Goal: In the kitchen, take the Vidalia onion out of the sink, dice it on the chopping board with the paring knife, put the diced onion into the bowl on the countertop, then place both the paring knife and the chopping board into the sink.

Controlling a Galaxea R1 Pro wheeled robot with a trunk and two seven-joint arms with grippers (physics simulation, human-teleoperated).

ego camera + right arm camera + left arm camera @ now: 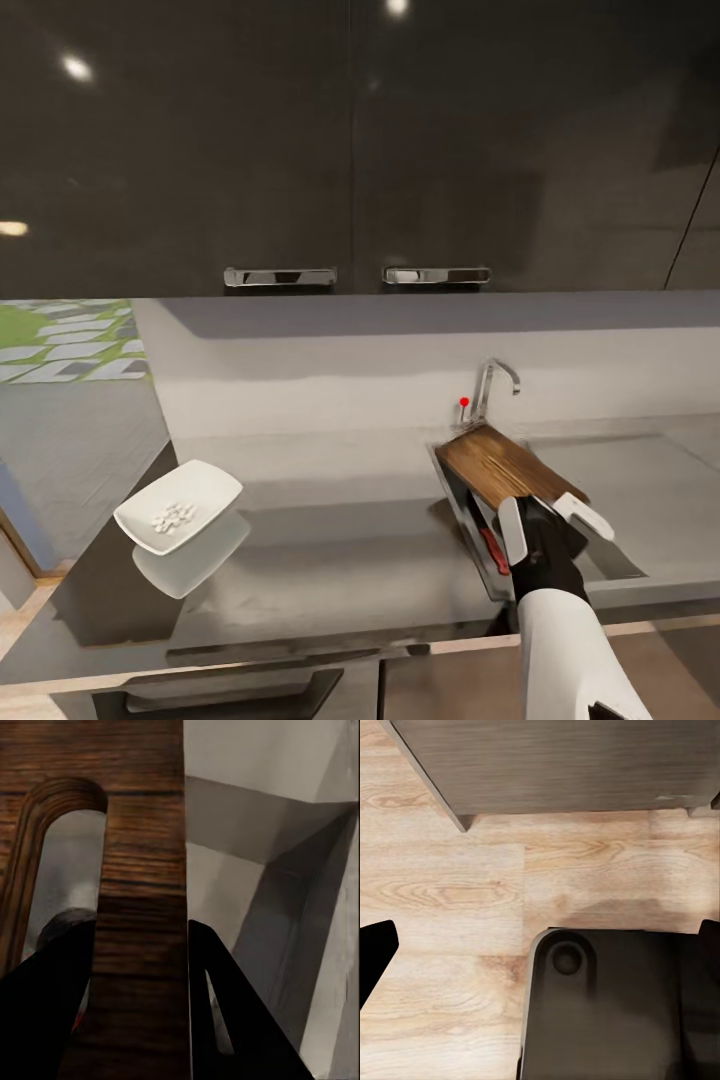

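Note:
The brown chopping board (500, 465) hangs tilted over the sink (462, 512), its far end toward the tap. My right gripper (555, 518) is shut on the board's near end. In the right wrist view the board (142, 870) is pinched between both dark fingers (225, 1020), beside its slot-shaped handle hole. The paring knife's red handle (493, 549) lies in the sink under the board. A white bowl (205, 490) at the countertop's (340, 540) left end holds diced onion (173, 517). My left gripper (540, 945) is open, hanging over the wood floor.
A chrome tap (495, 385) with a red knob stands behind the sink. Dark upper cabinets (350, 150) with two chrome handles hang above. In the left wrist view a grey lower cabinet (570, 765) and the robot's dark base (615, 1005) sit on the floor.

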